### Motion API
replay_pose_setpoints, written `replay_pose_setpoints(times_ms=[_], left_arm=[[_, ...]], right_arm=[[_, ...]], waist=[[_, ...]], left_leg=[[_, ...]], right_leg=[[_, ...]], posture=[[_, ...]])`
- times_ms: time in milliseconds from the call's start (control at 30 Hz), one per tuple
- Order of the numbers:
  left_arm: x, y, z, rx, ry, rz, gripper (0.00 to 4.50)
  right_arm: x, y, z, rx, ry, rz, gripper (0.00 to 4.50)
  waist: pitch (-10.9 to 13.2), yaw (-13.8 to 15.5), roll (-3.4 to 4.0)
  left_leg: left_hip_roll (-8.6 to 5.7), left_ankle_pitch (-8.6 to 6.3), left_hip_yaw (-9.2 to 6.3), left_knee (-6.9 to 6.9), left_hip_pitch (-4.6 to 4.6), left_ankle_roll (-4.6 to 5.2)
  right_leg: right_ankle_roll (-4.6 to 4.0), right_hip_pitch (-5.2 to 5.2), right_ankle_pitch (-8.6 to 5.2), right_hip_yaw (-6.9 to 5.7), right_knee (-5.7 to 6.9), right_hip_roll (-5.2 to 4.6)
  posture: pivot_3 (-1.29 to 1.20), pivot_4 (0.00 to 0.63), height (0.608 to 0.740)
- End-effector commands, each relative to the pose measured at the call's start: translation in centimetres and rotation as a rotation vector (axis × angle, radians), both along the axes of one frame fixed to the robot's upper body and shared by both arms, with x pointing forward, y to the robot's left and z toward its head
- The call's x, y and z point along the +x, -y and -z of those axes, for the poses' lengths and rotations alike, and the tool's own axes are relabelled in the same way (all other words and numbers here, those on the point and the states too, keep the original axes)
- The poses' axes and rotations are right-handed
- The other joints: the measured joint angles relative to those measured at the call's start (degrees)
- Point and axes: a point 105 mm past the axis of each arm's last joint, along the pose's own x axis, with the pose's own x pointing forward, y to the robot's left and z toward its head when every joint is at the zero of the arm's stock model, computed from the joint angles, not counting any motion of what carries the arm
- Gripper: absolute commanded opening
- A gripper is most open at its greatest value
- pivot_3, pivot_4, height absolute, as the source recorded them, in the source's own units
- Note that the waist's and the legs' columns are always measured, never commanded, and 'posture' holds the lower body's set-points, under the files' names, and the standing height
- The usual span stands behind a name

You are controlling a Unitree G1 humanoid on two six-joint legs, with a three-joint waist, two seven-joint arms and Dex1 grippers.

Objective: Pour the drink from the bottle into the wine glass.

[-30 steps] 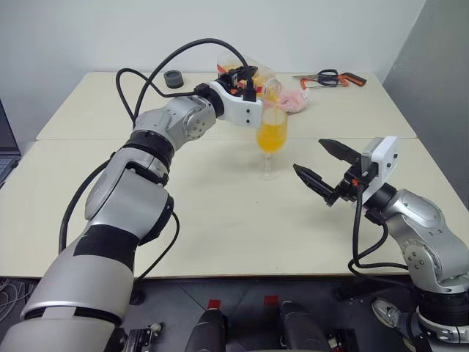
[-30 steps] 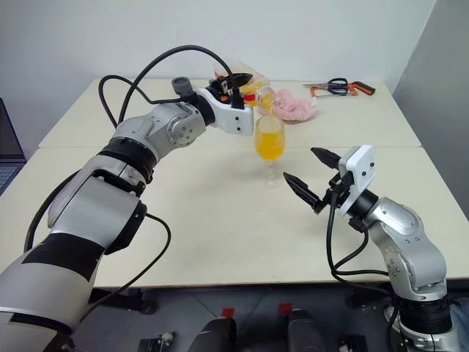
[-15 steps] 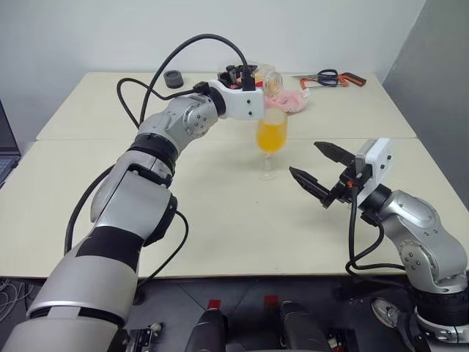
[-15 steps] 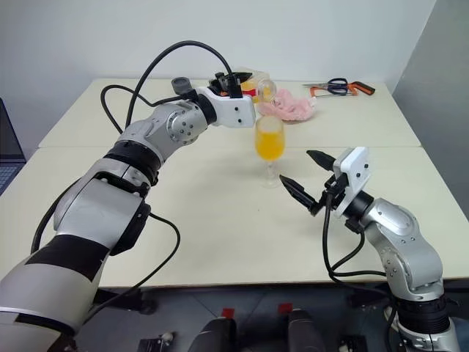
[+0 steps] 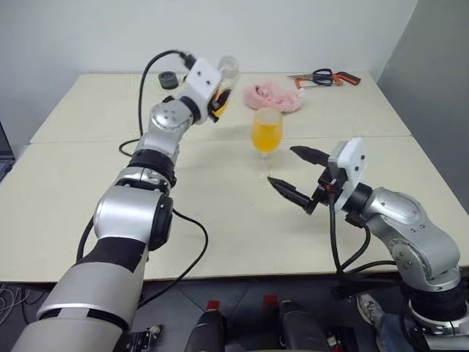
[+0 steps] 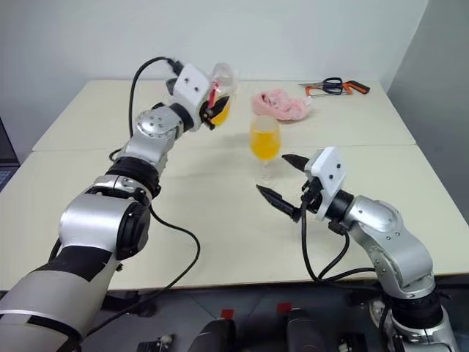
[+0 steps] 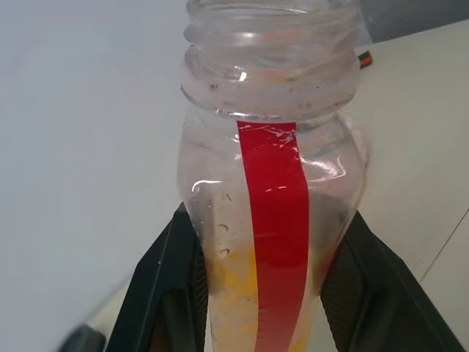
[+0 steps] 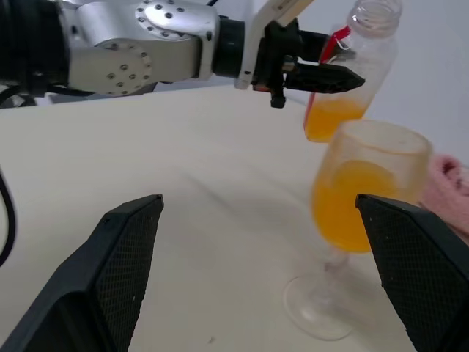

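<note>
Left wrist view puts the left gripper right up against the bottle, its two black fingers clamped on the clear body to either side of the red label strip. The neck is open and uncapped, with a little orange drink pooled low inside. From the head cameras, the bottle has come back from its tipped pose over the glass to stand near upright, and it now hangs off to the left of the wine glass, apart from it. The glass bowl is filled most of the way with drink and stands on the table. Pouring looks finished; setting the bottle down seems to remain. The right gripper waits near the glass's foot, jaws spread wide and holding nothing.
</note>
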Motion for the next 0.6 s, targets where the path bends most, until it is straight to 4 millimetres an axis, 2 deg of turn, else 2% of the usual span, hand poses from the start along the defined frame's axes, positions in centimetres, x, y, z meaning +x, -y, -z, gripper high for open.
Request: replay_pose_setpoints(times_ms=[33, 267, 433, 600], left_arm=[[-0.1, -2.8, -0.7, -0.105, -0.002, -0.055, 1.64], [-0.5, -8.0, 2.4, -0.249, -0.117, -0.191, 1.64], [-0.9, -9.9, 3.8, -0.318, -0.162, -0.250, 1.64], [-1.1, -10.9, 5.2, -0.372, -0.218, -0.291, 1.64]], right_arm=[[-0.3, -1.6, -0.2, -0.046, -0.020, -0.030, 4.50], [0.5, -4.0, 0.8, -0.126, -0.061, -0.077, 4.50], [1.2, -4.6, 1.0, -0.151, -0.060, -0.072, 4.50], [1.9, -5.0, 0.6, -0.144, -0.044, -0.053, 4.50]], waist=[[0.00, -0.18, 0.00], [-0.01, -0.13, -0.02], [-0.02, 0.04, -0.03], [-0.02, -0.08, -0.04]], left_leg=[[0.01, 0.00, -0.01, 0.00, 0.00, 0.00], [-0.01, 0.00, -0.08, 0.03, -0.02, 0.00], [-0.03, 0.00, -0.08, 0.04, -0.03, 0.00], [-0.02, 0.00, -0.08, 0.05, -0.02, 0.00]], right_leg=[[-0.01, 0.00, 0.00, -0.01, 0.01, 0.00], [-0.01, 0.00, 0.00, -0.05, 0.00, -0.01], [-0.01, 0.00, 0.01, -0.05, -0.01, -0.03], [-0.01, 0.00, 0.01, -0.05, 0.00, -0.03]], posture=[[0.00, 0.150, 0.740], [0.00, 0.150, 0.740], [0.00, 0.150, 0.740], [0.00, 0.150, 0.740]])
